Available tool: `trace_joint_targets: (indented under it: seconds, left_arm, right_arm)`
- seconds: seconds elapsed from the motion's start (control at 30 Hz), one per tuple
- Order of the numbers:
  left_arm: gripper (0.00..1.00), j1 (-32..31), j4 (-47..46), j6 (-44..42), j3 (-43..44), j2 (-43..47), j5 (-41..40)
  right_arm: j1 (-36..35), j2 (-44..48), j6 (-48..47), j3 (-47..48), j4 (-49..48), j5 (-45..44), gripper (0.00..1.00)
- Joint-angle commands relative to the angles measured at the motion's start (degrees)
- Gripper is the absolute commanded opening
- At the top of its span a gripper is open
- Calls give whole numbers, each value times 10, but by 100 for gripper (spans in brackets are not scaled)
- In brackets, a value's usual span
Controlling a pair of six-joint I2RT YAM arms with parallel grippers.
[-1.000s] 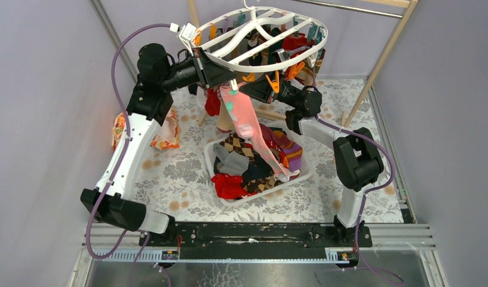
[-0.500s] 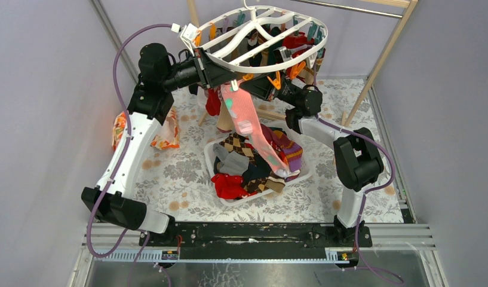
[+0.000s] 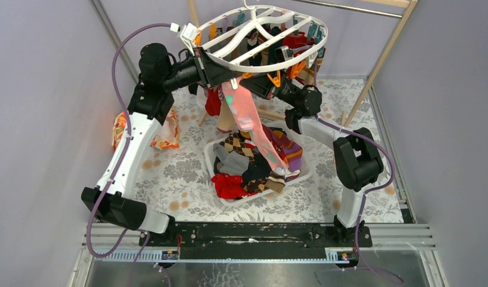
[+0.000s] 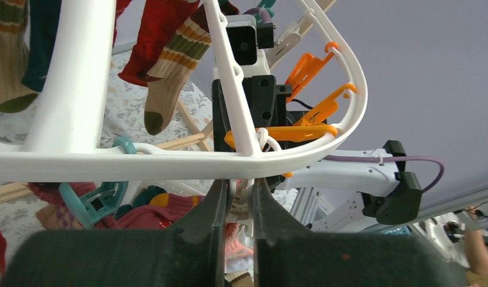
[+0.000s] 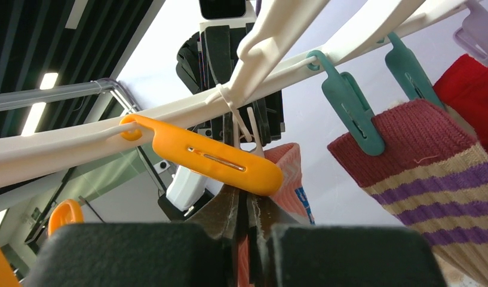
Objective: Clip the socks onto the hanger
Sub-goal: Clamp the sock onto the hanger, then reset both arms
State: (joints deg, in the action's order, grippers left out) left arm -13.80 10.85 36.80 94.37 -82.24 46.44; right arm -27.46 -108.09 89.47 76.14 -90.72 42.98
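The white oval hanger (image 3: pixel 220 58) hangs at the top centre with several socks clipped to it. My left gripper (image 3: pixel 231 79) is under its near rim (image 4: pixel 169 164), shut on a small white clip (image 4: pixel 251 200). My right gripper (image 3: pixel 251 88) is just right of it and faces it. It is shut on the top edge of a long pink sock (image 3: pixel 253 128) below an orange clip (image 5: pixel 211 158). The sock (image 5: pixel 289 173) hangs down, its toe over the basket. More socks (image 3: pixel 241 146) are piled in the basket.
A white basket (image 3: pixel 208 161) sits on the floral mat below the hanger. An orange floral cloth (image 3: pixel 160 134) lies at the left. A wooden frame pole (image 3: pixel 387 54) slants at the right. A teal clip (image 5: pixel 349 110) holds a maroon striped sock (image 5: pixel 420 149).
The pink sock's top has risen closer to the hanger rim, and its lower end has swung a little left and up. Both grippers have stayed under the rim.
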Motion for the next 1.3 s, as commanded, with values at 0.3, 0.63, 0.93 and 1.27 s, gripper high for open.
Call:
trace_joint_targets:
  seconds: [0.3,0.63,0.93,1.27]
  left_arm:
    - [61,2,101,-83,31,19,-106]
    - [78,19,177,-156,10,67,-116]
    - [99,78,317,-290,26,77,-89]
    - [98,137,153,-428,-297,144,-261]
  right_arm:
    - [-15,57,-66,-60,-68,-67,63]
    - [-9,196,-252,-251,131,-92,100]
    - [-8,434,-497,-374,606,-385,100]
    - [1,645,-725,-491,804,-899,100]
